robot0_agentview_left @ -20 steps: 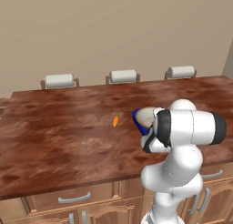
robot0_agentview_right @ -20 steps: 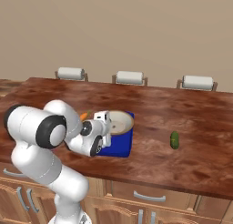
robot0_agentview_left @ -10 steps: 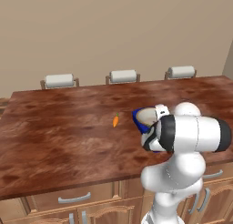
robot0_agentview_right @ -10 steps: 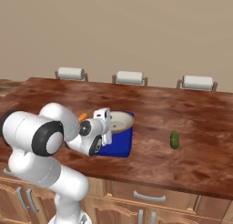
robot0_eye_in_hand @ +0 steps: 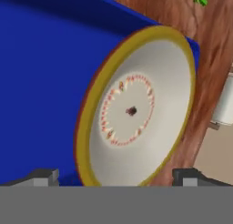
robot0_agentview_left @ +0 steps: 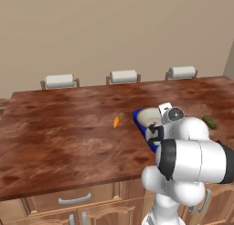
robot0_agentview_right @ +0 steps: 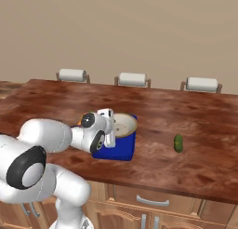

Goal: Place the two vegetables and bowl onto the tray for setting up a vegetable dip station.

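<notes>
The two-finger dark gripper (robot0_eye_in_hand: 116, 175) stands spread wide, its 2 tips apart and holding nothing, hovering just over the wide cream-white bowl with a tan-gold rim (robot0_eye_in_hand: 136, 111); the bowl sits on the flat deep blue rectangular tray (robot0_eye_in_hand: 41, 82); the tiny orange carrot with a green top (robot0_agentview_left: 116, 121) lies on the brown wooden counter (robot0_agentview_left: 59, 128) at 9 o'clock of the tray; the small dark green cucumber-like vegetable (robot0_agentview_right: 178, 143) lies at 3 o'clock, well apart.

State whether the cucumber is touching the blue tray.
Apart. The right base view shows bare tabletop between the cucumber and the tray.
</notes>
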Robot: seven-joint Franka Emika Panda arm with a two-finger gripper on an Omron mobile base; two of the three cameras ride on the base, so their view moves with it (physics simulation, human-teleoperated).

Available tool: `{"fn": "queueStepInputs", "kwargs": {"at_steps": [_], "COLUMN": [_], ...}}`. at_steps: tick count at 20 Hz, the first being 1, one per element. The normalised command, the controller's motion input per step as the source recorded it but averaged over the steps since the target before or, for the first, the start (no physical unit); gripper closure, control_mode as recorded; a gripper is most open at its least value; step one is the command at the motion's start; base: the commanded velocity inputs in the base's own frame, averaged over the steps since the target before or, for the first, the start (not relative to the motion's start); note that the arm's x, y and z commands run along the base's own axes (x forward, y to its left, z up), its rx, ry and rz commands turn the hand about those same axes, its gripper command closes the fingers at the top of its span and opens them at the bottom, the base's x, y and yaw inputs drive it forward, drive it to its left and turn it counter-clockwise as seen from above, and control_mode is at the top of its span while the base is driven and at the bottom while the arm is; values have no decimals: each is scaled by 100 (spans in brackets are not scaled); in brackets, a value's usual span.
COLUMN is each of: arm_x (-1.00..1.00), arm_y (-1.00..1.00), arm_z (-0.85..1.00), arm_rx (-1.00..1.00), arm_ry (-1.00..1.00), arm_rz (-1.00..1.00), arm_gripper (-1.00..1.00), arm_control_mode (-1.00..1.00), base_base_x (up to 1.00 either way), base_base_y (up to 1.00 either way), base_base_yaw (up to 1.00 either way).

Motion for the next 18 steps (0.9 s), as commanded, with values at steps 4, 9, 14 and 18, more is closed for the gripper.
{"fn": "queueStepInputs", "kwargs": {"at_steps": [4, 9, 14, 18], "arm_x": [-17, -18, -22, -27], "arm_y": [-4, -6, -8, -11], "arm_z": [26, 34, 33, 25], "arm_rx": [0, 0, 1, 1], "arm_ry": [33, 24, 17, 10], "arm_rz": [0, 0, -2, -7], "arm_gripper": [-100, -100, -100, -100], "arm_control_mode": [-100, -100, -100, -100], "base_base_x": [0, 0, 0, 0], "base_base_y": [0, 0, 0, 0], "base_base_yaw": [0, 0, 0, 0]}}
